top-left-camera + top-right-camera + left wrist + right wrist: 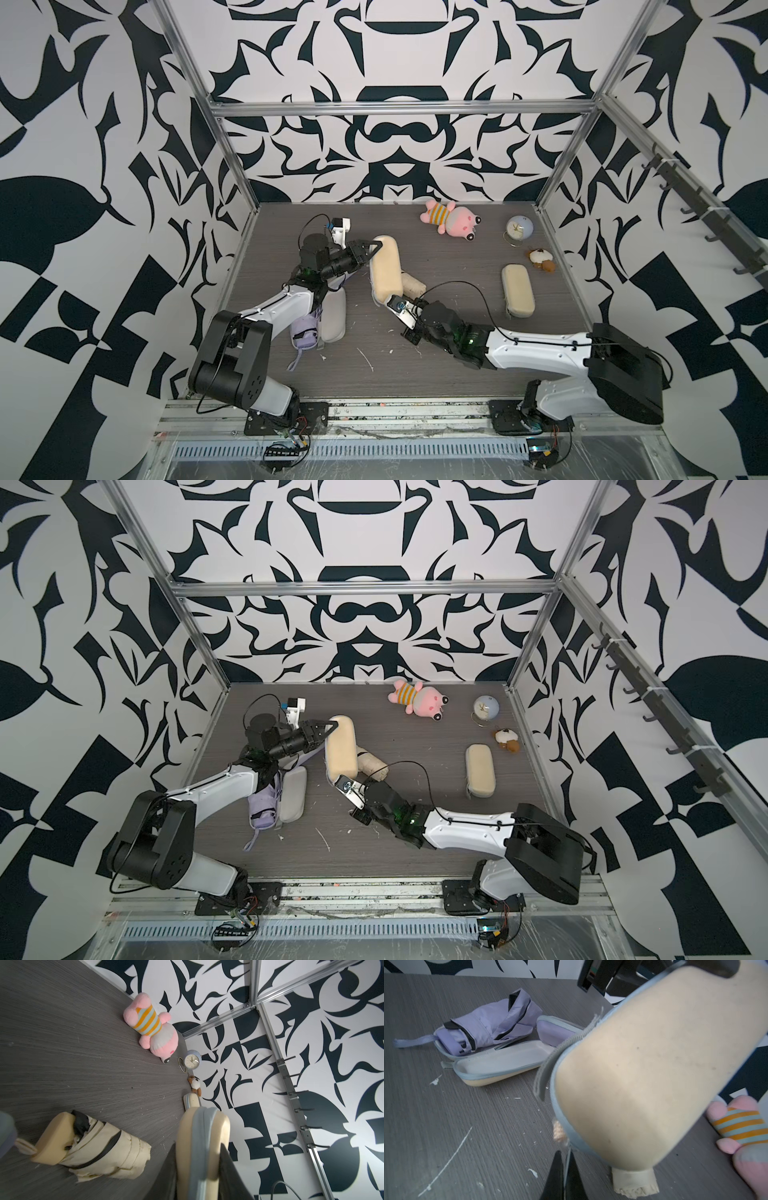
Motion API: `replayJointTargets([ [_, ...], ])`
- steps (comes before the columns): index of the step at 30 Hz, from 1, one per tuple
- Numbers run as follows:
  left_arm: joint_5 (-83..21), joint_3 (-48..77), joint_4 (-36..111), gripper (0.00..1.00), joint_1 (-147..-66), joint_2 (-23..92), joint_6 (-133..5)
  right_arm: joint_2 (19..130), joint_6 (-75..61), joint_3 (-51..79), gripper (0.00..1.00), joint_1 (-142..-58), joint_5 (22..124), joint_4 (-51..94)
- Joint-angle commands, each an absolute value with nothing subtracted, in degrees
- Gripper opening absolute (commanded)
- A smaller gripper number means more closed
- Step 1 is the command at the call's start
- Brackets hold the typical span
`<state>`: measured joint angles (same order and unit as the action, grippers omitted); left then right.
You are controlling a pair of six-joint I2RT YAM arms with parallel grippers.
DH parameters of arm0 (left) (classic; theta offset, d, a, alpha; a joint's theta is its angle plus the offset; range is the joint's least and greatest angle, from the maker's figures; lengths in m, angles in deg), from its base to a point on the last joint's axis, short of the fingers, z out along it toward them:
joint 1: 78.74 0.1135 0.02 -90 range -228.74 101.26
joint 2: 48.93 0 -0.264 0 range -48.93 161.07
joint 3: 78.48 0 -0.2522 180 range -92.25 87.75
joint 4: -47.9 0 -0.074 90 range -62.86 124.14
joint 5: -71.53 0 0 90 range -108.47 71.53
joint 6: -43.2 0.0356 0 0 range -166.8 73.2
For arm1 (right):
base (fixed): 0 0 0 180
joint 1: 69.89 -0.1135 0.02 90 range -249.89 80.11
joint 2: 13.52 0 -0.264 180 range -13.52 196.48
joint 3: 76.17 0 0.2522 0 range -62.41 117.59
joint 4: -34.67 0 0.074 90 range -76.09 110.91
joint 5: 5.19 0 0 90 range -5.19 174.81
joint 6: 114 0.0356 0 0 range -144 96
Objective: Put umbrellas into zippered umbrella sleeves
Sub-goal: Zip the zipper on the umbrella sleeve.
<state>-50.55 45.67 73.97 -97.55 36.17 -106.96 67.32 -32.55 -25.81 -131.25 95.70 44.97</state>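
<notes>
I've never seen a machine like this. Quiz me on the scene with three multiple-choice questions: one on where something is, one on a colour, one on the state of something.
1. Where does the pink plush toy lie?
A. near the back wall
B. between the arm bases
C. inside a case

2. What colour is the umbrella beside the left arm?
A. red
B. lavender
C. black

3. How is the right gripper?
A. wide open
B. holding the toy
C. pinched shut on the zip pull of the raised beige case

Answers: 1 A, both top views show it close under that wall; 2 B, its bunched fabric is pale purple; 3 C, the right wrist view shows it closed on the thin pull.
</notes>
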Motion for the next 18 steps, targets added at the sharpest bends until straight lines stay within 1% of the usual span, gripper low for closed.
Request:
replayJointTargets([
  [1, -37.2, 48.8, 85.6, 0.0, -98.6, 34.7, -110.2, 69.7, -24.0, -22.5, 0.0, -134.2, 89.1, 53.4],
  [4, -32.3, 50.5, 86.8, 0.0, -100.9, 34.6, -110.7, 72.3, -18.9, -21.0, 0.0, -135.5, 89.7, 58.7],
  [7, -29.3, 51.6, 88.1, 0.0, -103.7, 35.0, -111.4, 74.6, -13.0, -20.7, 0.0, -135.5, 91.0, 65.0],
  [10, -26.2, 53.5, 88.5, 0.0, -105.7, 34.8, -111.6, 76.9, -7.1, -19.8, 0.0, -135.6, 90.2, 69.6],
  [14, -22.0, 56.2, 88.9, 0.0, -105.7, 33.3, -111.3, 78.6, -4.7, -18.1, 0.0, -137.1, 90.0, 70.4],
  [18, -19.6, 56.0, 86.9, 0.0, -106.2, 31.9, -110.1, 79.7, -4.6, -15.7, 0.0, -137.2, 88.9, 69.5],
])
